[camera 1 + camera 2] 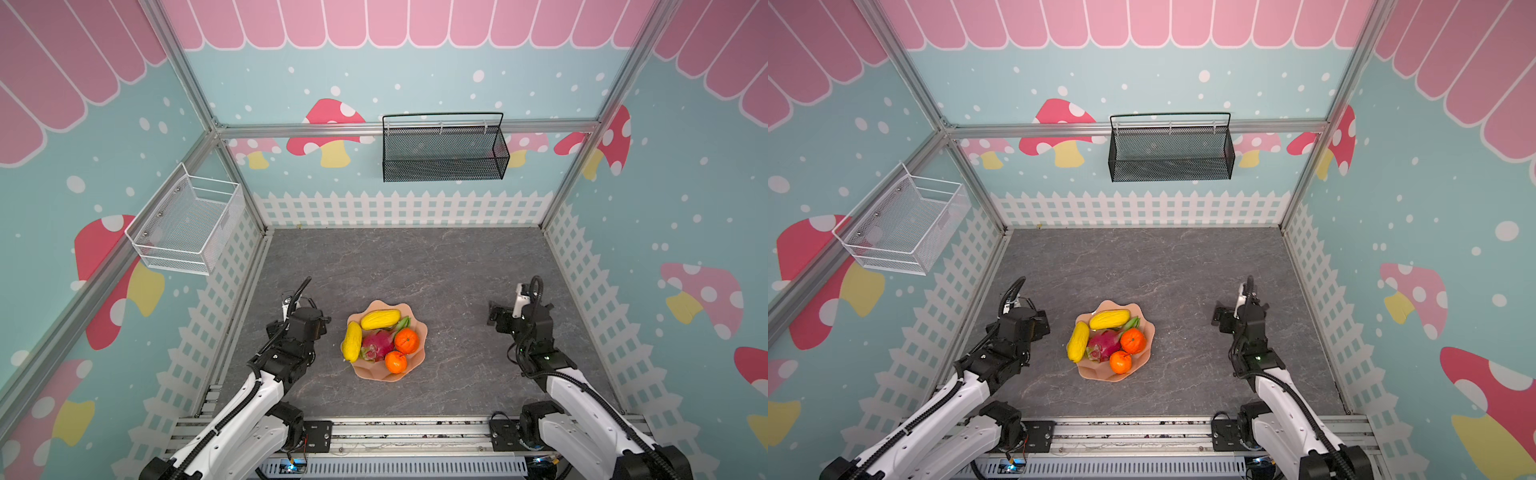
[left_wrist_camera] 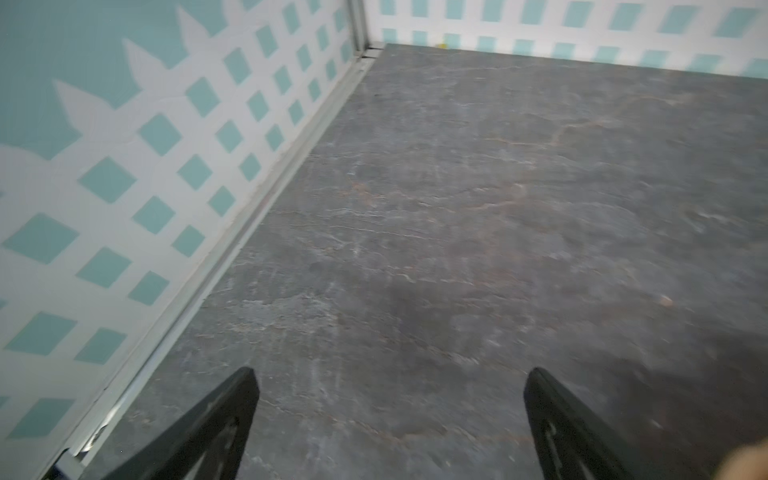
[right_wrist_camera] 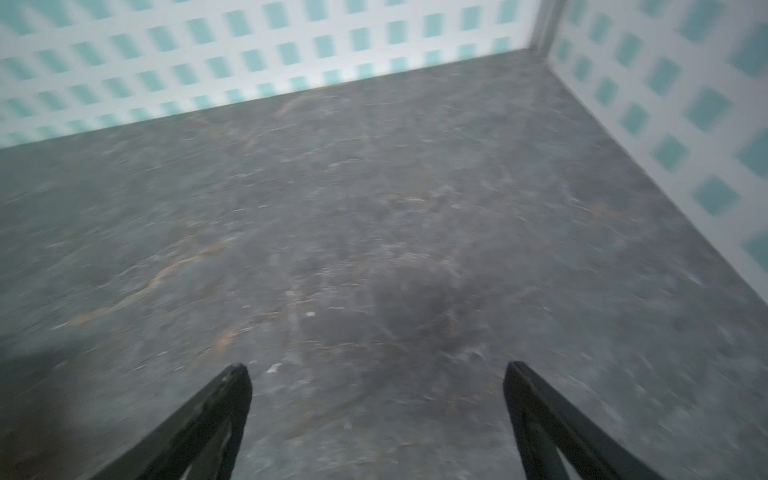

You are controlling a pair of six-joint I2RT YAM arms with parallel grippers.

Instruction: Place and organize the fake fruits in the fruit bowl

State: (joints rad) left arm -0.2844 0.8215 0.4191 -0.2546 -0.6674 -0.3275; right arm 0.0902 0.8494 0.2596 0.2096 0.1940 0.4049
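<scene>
Seen from above, two white and black robot arms reach in from the near edge: the left arm [image 1: 266, 374] to the left of the fruit bowl [image 1: 374, 375] and the right arm [image 1: 536, 332] to its right, both well apart from it. In the wrist views, the left gripper [image 2: 390, 376] has its two dark fingers spread wide over bare grey tabletop, with nothing between them. The right gripper [image 3: 376, 370] is likewise wide apart and holds nothing, though its picture is blurred. The peach-pink bowl with its wavy rim sits on the grey stone-look table [image 1: 415, 266] and holds all five fake fruits. One orange [image 1: 395, 362] lies at the bowl's near side, and a second orange [image 1: 407, 340] just beyond it by the right rim. The magenta dragon fruit [image 1: 377, 343] fills the middle beside both oranges. One yellow ribbed fruit [image 1: 352, 341] rests along the left rim, and the other yellow fruit [image 1: 380, 319] lies across the far side. Farther off, a white wire basket [image 1: 187, 226] hangs on the wall far left of the bowl, and a black mesh basket [image 1: 444, 149] on the back wall beyond it
</scene>
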